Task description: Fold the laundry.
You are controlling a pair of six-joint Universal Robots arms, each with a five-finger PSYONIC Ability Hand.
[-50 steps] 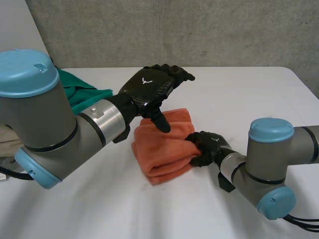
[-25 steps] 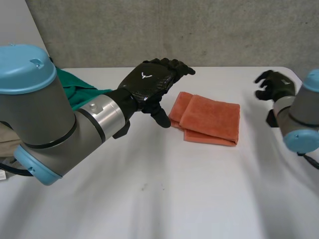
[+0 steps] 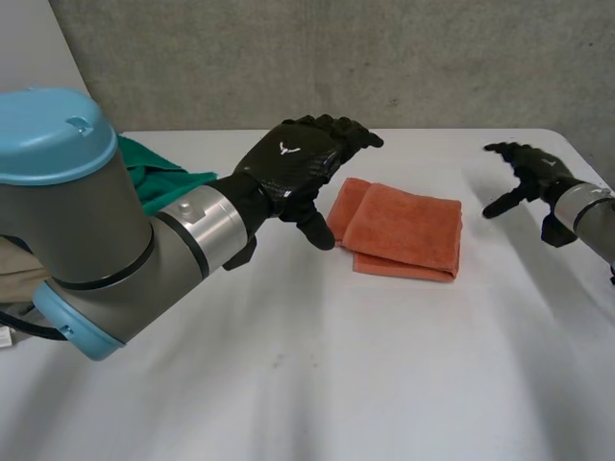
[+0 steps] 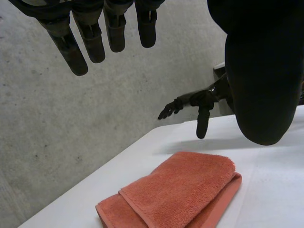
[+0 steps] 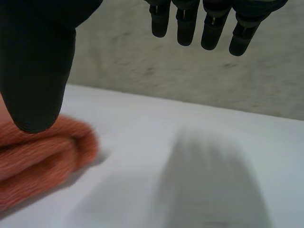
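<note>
An orange towel lies folded flat on the white table, with no hand touching it. My left hand hovers open just to its left, above the table, fingers straight. In the left wrist view the towel lies below the left hand's thumb. My right hand is open in the air to the right of the towel, fingers spread; it is also seen beyond the towel as the right hand. In the right wrist view the towel's rolled edge lies under the right hand's thumb.
A green cloth lies at the back left behind my left arm. Something beige sits at the far left edge. A grey concrete wall stands behind the table.
The right hand let go of the orange towel, which went from the table's front middle to further back and right, folded. That hand lifted away right and spread its fingers. The left hand barely moved.
</note>
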